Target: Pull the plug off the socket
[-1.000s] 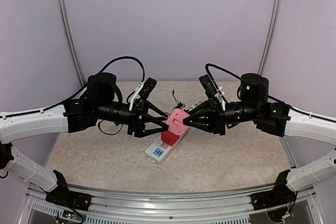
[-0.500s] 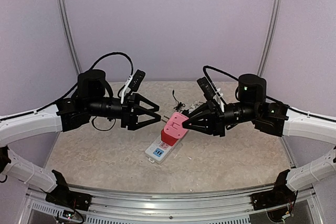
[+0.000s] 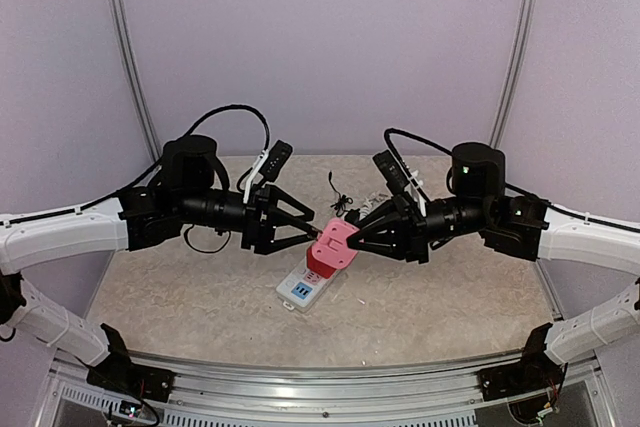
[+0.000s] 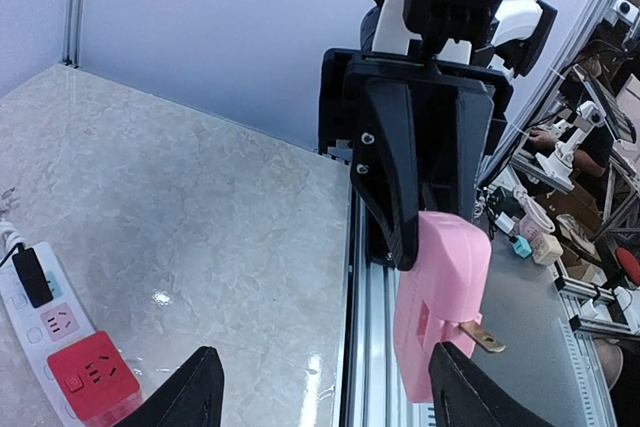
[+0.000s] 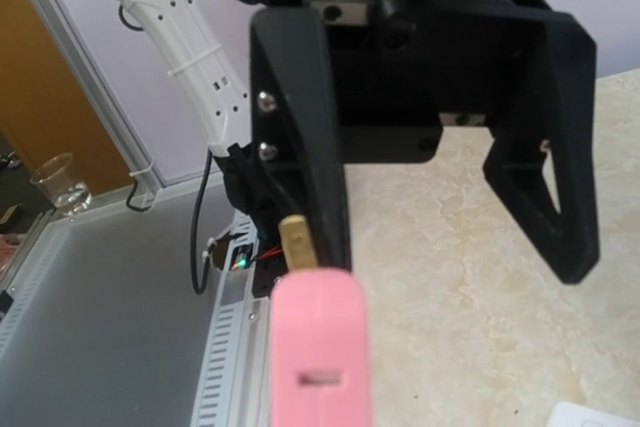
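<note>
The pink plug [image 3: 331, 243] hangs in the air above the socket [image 3: 302, 289], and my right gripper [image 3: 350, 238] is shut on its right end. In the left wrist view the pink plug [image 4: 441, 295] shows a bare brass prong, clear of the socket [image 4: 38, 319]. My left gripper [image 3: 308, 229] stands open just left of the plug, and one fingertip [image 4: 468, 393] sits below it. In the right wrist view the pink plug [image 5: 316, 357] fills the bottom centre and hides my own fingers.
A red cube adapter [image 3: 320, 265] sits plugged in the socket, seen also as a red cube adapter [image 4: 92, 377] from the left wrist. A black plug [image 4: 31, 276] occupies another outlet. A thin black cable [image 3: 338, 195] lies behind on the marble table. The metal rail [image 4: 372, 347] edges the table.
My left gripper let go at the pink plug, drew back to the left and opened wider, then came back close to it. The right gripper kept the plug and drifted slightly left.
</note>
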